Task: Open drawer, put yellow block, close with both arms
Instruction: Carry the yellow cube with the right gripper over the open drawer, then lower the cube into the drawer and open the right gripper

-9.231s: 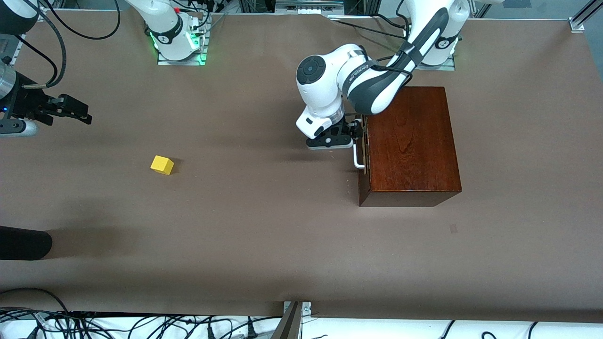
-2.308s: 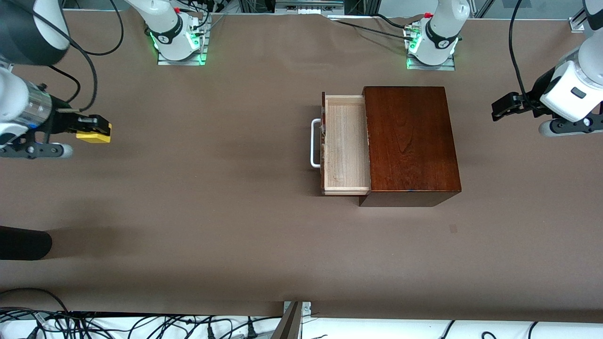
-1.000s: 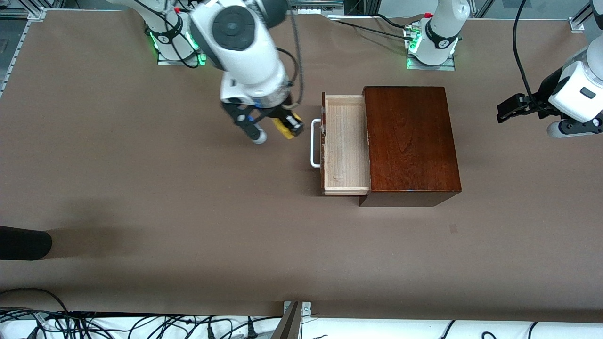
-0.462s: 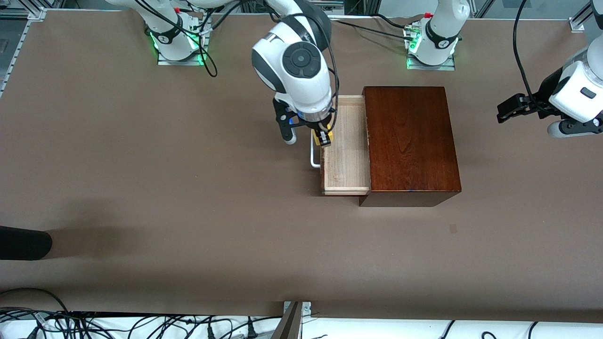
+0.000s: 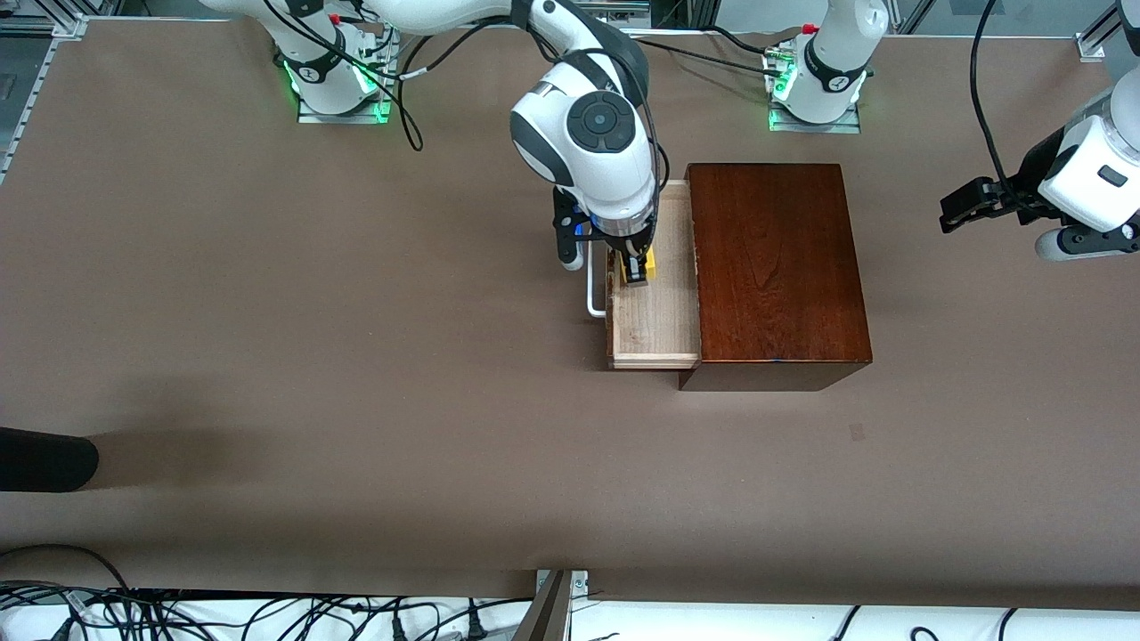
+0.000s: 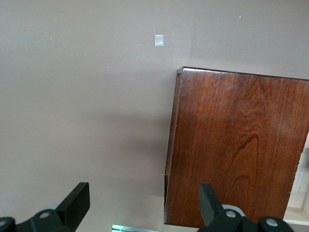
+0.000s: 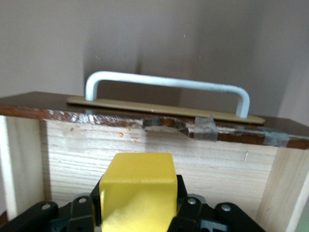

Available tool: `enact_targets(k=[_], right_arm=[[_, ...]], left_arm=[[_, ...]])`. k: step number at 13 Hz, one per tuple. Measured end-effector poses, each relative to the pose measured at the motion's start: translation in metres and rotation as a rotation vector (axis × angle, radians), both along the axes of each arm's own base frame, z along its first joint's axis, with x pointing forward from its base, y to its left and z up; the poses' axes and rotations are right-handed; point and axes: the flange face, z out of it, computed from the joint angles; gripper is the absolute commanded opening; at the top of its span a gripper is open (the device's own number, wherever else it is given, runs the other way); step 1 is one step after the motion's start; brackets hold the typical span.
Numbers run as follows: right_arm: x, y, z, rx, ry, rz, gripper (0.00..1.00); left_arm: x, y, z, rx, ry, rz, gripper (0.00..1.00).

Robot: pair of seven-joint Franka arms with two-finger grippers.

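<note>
The drawer (image 5: 659,320) stands pulled out of the dark mahogany box (image 5: 775,267), its pale wood tray open and its white loop handle (image 5: 595,285) toward the right arm's end of the table. My right gripper (image 5: 637,267) hangs over the open tray, shut on the yellow block (image 5: 648,264). In the right wrist view the yellow block (image 7: 138,191) fills the space between the fingers, with the drawer front and handle (image 7: 166,82) just past it. My left gripper (image 5: 962,209) waits open in the air past the box, toward the left arm's end; its view shows the box top (image 6: 236,145).
A black object (image 5: 44,458) pokes in at the table's edge toward the right arm's end. Cables and a metal bracket (image 5: 552,605) lie along the edge nearest the front camera. A small pale mark (image 5: 857,433) shows on the brown table cover.
My right arm has carried the yellow block from the open table to over the open drawer tray. The left arm has moved up and away.
</note>
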Motion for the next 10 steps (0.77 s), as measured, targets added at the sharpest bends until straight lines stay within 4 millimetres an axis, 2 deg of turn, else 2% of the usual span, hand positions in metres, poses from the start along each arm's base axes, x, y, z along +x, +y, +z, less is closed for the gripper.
enact_targets(k=[3, 5, 6, 7, 10], right_arm=[[-0.013, 0.018, -0.021, 0.004, -0.003, -0.013, 0.22], [-0.014, 0.022, -0.035, 0.007, -0.013, -0.022, 0.29], [-0.013, 0.022, -0.040, 0.004, -0.014, -0.024, 0.69], [-0.012, 0.022, -0.044, -0.001, -0.014, -0.025, 1.00], [-0.011, 0.021, -0.048, -0.004, -0.016, -0.028, 1.00]], left_arm=[[0.000, 0.000, 0.000, 0.000, 0.000, 0.000, 1.00], [0.000, 0.000, 0.000, 0.000, 0.001, 0.000, 1.00], [0.000, 0.000, 0.000, 0.000, 0.001, 0.000, 1.00], [0.000, 0.000, 0.000, 0.000, 0.001, 0.000, 1.00], [0.000, 0.000, 0.000, 0.000, 0.001, -0.001, 1.00]])
